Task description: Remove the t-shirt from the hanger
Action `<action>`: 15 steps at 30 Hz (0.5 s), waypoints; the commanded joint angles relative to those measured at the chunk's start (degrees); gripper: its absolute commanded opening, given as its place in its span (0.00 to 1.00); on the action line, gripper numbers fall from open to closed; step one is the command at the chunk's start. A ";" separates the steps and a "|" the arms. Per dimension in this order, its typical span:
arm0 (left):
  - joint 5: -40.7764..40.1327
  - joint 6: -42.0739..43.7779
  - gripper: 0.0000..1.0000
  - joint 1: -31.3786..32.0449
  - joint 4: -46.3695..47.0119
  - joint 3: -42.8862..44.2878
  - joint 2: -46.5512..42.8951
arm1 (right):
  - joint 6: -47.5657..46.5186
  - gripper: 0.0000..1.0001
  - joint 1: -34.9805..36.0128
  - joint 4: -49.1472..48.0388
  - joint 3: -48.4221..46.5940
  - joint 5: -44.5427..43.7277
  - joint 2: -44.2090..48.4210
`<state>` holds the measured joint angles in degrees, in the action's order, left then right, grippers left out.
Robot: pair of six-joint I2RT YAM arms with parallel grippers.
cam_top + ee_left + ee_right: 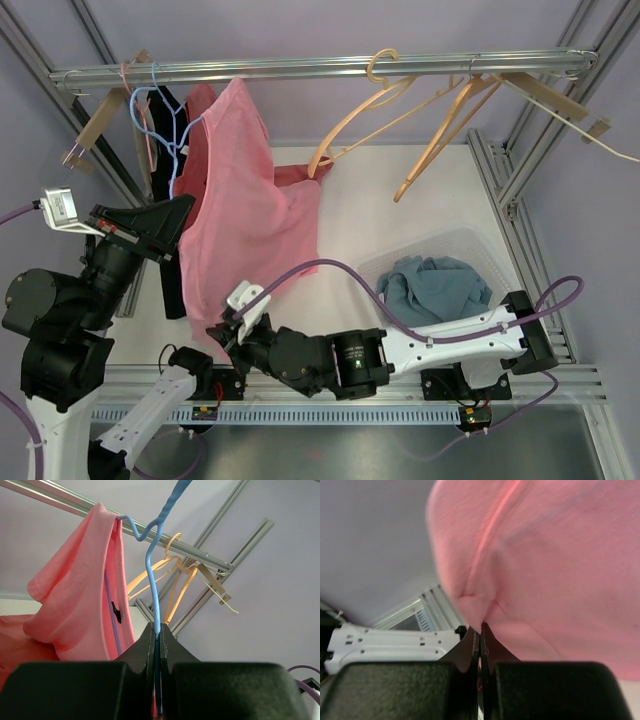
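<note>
A pink t-shirt [245,210] hangs from a blue wire hanger [150,105] held off the metal rail [320,68]. My left gripper [185,205] is shut on the hanger's wire just left of the shirt. In the left wrist view the blue hanger [152,575] runs up from between the closed fingers of the left gripper [157,630], with the t-shirt [75,610] draped to its left. My right gripper [222,335] is at the shirt's bottom edge. In the right wrist view the right gripper [480,628] is shut on a pinched fold of the t-shirt [545,570].
Wooden hangers [400,100] hang tilted on the rail's right half. A clear bin [470,240] on the right holds a blue-grey cloth [435,285]. A dark garment [170,280] hangs behind the pink shirt, and a red cloth [295,175] shows beside it.
</note>
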<state>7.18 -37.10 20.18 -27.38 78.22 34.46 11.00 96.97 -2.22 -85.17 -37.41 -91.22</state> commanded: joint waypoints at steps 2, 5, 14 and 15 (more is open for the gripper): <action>1.87 0.36 0.00 -0.15 5.40 2.91 -1.41 | -4.41 0.00 9.61 1.14 -3.86 0.93 3.33; 3.36 0.63 0.00 -0.15 6.98 5.18 -0.19 | -3.72 0.00 13.85 9.99 -7.55 6.28 2.02; 7.41 1.07 0.00 -0.15 6.90 20.21 7.46 | 5.16 0.00 18.70 18.83 -4.84 10.43 0.77; 7.84 1.24 0.00 -0.15 6.81 22.48 7.81 | 6.12 0.00 18.61 19.00 -4.23 10.08 1.22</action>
<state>14.06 -37.08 20.23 -28.56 95.66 39.94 12.80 114.26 10.96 -91.64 -31.97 -90.91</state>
